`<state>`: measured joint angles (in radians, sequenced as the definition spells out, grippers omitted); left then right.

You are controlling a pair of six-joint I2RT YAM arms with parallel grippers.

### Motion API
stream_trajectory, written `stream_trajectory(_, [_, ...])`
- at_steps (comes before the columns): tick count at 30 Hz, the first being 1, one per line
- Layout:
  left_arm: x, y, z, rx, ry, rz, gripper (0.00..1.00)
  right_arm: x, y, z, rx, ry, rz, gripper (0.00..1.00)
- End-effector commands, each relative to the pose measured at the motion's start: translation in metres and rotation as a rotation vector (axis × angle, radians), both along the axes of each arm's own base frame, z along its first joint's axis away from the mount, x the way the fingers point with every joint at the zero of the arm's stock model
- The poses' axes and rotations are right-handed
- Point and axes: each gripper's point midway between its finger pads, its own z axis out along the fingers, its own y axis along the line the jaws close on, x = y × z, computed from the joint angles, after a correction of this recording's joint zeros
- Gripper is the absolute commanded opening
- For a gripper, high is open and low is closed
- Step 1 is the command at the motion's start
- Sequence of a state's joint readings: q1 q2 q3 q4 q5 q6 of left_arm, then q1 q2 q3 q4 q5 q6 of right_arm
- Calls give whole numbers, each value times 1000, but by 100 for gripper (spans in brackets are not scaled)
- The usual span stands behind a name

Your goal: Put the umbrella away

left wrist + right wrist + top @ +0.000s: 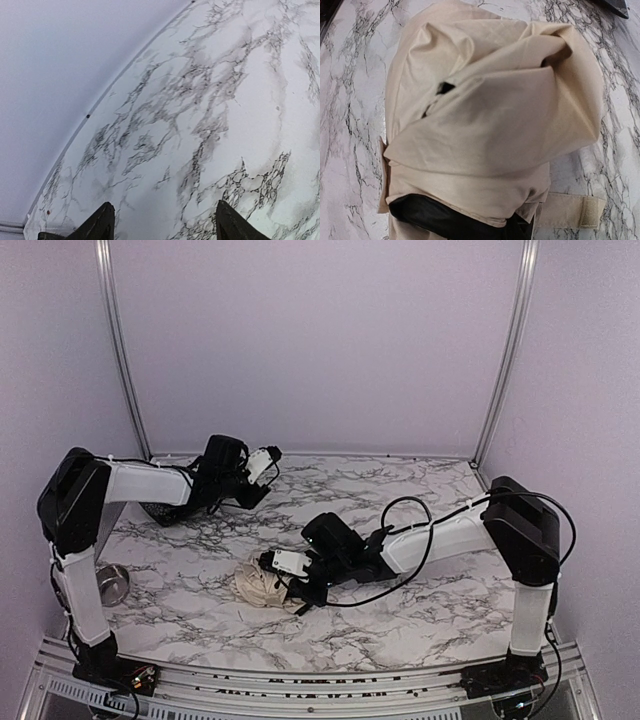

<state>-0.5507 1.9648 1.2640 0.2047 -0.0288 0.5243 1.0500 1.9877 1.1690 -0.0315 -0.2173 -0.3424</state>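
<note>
The umbrella point(260, 585) lies folded in a crumpled cream-beige bundle on the marble table, near the front centre. It fills the right wrist view point(485, 100), with its velcro strap point(570, 211) lying flat at the lower right. Its shaft and knob handle are hidden. My right gripper point(292, 585) is at the bundle's right end. Its black fingers point(445, 220) are pressed together into the fabric point(465, 225), with cloth folded over them. My left gripper point(252, 492) is open and empty, low over the bare table at the back left point(165, 225).
A small steel bowl point(112, 585) stands at the table's left edge beside the left arm. A dark meshed object point(160, 510) lies under the left forearm. The back wall meets the table close behind the left gripper point(87, 116).
</note>
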Motion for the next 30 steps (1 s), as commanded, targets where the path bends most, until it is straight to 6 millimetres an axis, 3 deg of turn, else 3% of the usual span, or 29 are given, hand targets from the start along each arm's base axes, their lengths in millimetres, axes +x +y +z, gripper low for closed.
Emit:
stream_trajectory(1, [-15,35,90,-80,-121,191,61,-66,-95,-103,-447,255,-3,0])
stream_trajectory(4, [-83,37,103,-105,-95,130,38,-68,-96,-102,-441,269,-5,0])
stream_trajectory(6, [-140,23,102,-102,-108,-6,29,-71,-95,-103,-432,287,1,0])
stream_trajectory(10, [-248,5,81,-122,-58,-333,32,-76,-93,-102,-407,320,11,0])
stream_trajectory(11, [-268,6,78,-139,-59,-390,36,-77,-92,-102,-403,332,15,0])
stream_trajectory(13, [-294,10,55,-98,-51,-485,49,-79,-92,-101,-393,356,20,0])
stream_trajectory(15, [-298,16,31,13,-78,-508,61,-82,-91,-98,-374,389,28,0])
stream_trajectory(20, [-296,-3,26,102,-102,-604,75,-83,-94,-98,-354,454,19,0])
stream_trajectory(23, [-298,-10,4,207,-30,-688,80,-79,-95,-97,-329,474,12,0])
stream_trajectory(25, [-297,-10,-14,272,26,-711,92,-76,-95,-98,-319,475,8,0])
stream_trajectory(30, [-272,-10,-33,275,11,-697,95,-72,-91,-100,-313,463,17,0])
